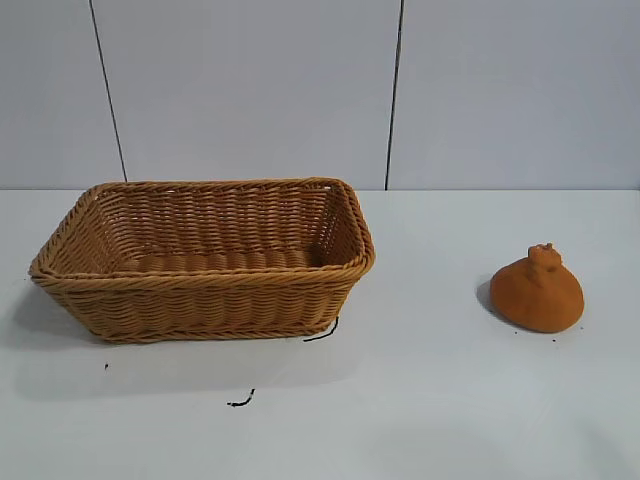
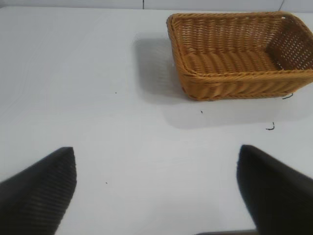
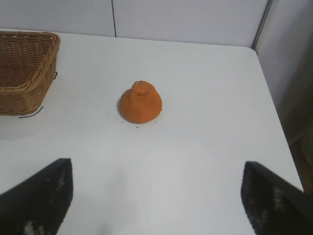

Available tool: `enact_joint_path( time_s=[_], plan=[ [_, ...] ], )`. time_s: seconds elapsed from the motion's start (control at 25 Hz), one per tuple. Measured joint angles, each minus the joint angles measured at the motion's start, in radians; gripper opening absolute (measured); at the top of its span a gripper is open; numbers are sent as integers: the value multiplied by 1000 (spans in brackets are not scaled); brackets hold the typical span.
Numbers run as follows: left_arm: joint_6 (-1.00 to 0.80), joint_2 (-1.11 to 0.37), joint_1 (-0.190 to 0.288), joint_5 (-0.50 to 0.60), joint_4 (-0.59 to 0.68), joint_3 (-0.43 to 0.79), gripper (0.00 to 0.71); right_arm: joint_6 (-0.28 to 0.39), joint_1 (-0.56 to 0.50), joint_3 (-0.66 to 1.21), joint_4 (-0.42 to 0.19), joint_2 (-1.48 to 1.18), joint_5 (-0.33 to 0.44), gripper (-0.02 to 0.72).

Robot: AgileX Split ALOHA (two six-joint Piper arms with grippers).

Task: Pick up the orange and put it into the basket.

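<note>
The orange is dull orange with a knobbly stem nub and rests on the white table at the right; the right wrist view shows the orange ahead of my right gripper, well apart from it. That gripper is open and holds nothing. The tan wicker basket stands at the left with nothing visible inside, and its near corner, the basket, shows in the right wrist view too. My left gripper hangs open over bare table, short of the basket. Neither arm appears in the exterior view.
The white table has open surface between basket and orange. Small black marks lie in front of the basket. A grey panelled wall backs the table. The table's edge runs past the orange in the right wrist view.
</note>
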Motion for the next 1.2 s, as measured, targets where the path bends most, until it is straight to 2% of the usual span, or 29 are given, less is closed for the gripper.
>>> enact_joint_path(
  time_s=[0.28,0.4,0.88,0.92,1.04,1.2],
  plan=[
    [0,0,0,0,0,0,639,0,0,0,-22,3,-2,667],
    [0,0,0,0,0,0,639,8,0,-34,-33,86,-3,664],
    [0,0,0,0,0,0,639,21,0,-416,-38,894,-3,664],
    [0,0,0,0,0,0,639,21,0,-416,-38,894,-3,664],
    [0,0,0,0,0,0,639,21,0,-571,-14,1171,-5,664],
    [0,0,0,0,0,0,639,21,0,-682,-2,1338,-6,664]
  ],
)
